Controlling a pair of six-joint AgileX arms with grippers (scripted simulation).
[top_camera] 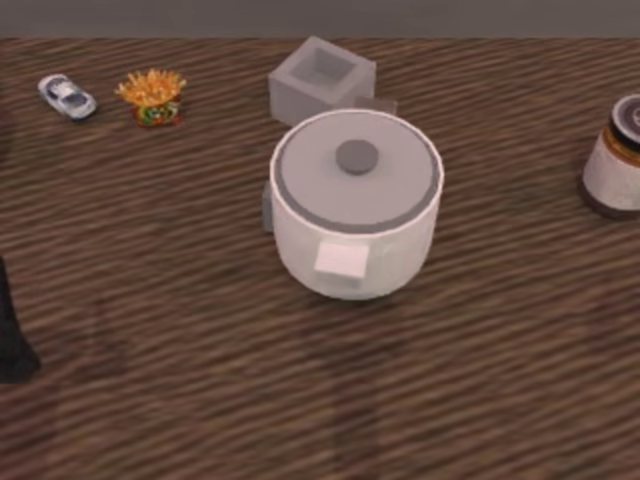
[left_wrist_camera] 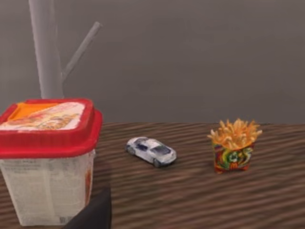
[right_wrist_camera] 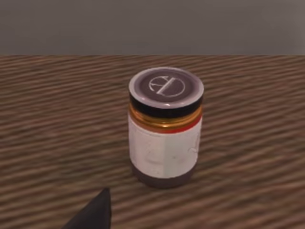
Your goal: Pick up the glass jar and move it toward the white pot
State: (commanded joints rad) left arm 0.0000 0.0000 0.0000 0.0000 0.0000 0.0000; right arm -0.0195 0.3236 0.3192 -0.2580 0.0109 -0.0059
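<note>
The wooden table point(top_camera: 150, 330) carries a dark, wavy brown grain across its whole top. The white pot point(top_camera: 356, 205) stands near the middle, a large smooth cylinder with a white rim, a flat grey lid with a round grey knob, and a square white tab on its near side. Just beyond it on the far side sits a grey cube-shaped box point(top_camera: 321, 78), open at the top. The glass jar point(right_wrist_camera: 165, 126) stands upright at the table's right edge, well apart from the pot; it is a small whitish cylinder with a dark round lid bearing a pale circular emblem, an orange band with a red line under the lid, and a dark base. No writing on it can be read. In the right wrist view only a dark tip of the right gripper point(right_wrist_camera: 93, 213) shows, short of the jar and not touching it, and whether its fingers are apart cannot be told. The left gripper point(left_wrist_camera: 93, 213) shows likewise, beside a red-lidded tub point(left_wrist_camera: 47, 160), with a toy car point(top_camera: 67, 96) and fries carton point(top_camera: 153, 98) far left.
</note>
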